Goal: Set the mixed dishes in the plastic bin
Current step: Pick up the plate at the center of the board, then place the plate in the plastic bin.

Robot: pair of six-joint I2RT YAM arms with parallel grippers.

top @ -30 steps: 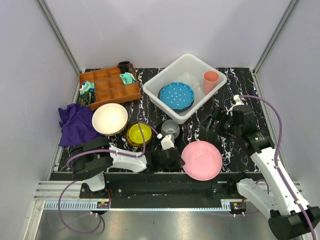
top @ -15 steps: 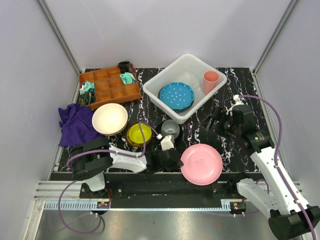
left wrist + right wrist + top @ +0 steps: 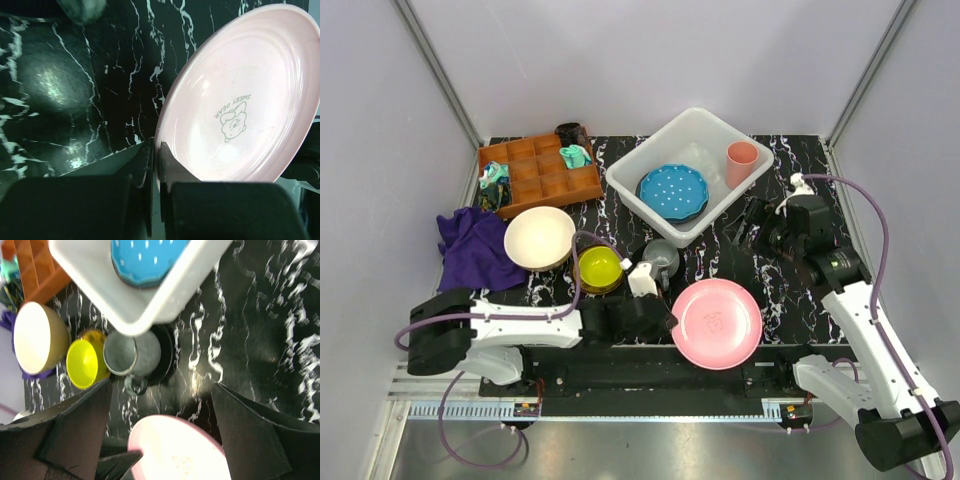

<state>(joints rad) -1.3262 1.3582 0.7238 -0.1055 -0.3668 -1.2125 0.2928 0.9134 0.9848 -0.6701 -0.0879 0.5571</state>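
**Left fingers**: clenched on the left rim of the pink plate, one finger on each face of the rim, as the left wrist view shows. The plate is held above the near edge of the surface, right of centre, printed face up. Its near part projects past that edge. It is raised off the surface.

**Right fingers**: released, spread wide, grasping nothing. They hang over the right part of the surface, just near of the right corner of the plastic bin, and well apart from the pink plate.

**Plastic bin:** at the far side, right of centre, set at an angle to the surface edges. It contains:
- The blue white-dotted plate, lying on the floor of the bin, with a darker rim showing beneath its near edge.
- The pink cup, upright in the right corner.

**Outside the bin:**
- The grey mug stands upright on the black saucer, just near of the bin's near corner.
- The small yellow bowl is just beside the mug on its left.
- The cream bowl is close beside the yellow bowl, further left and slightly farther.
- The purple cloth lies at the left edge, with the cream bowl overlapping its right border.
- The wooden compartment tray is at the far left. It holds small items too small to identify.
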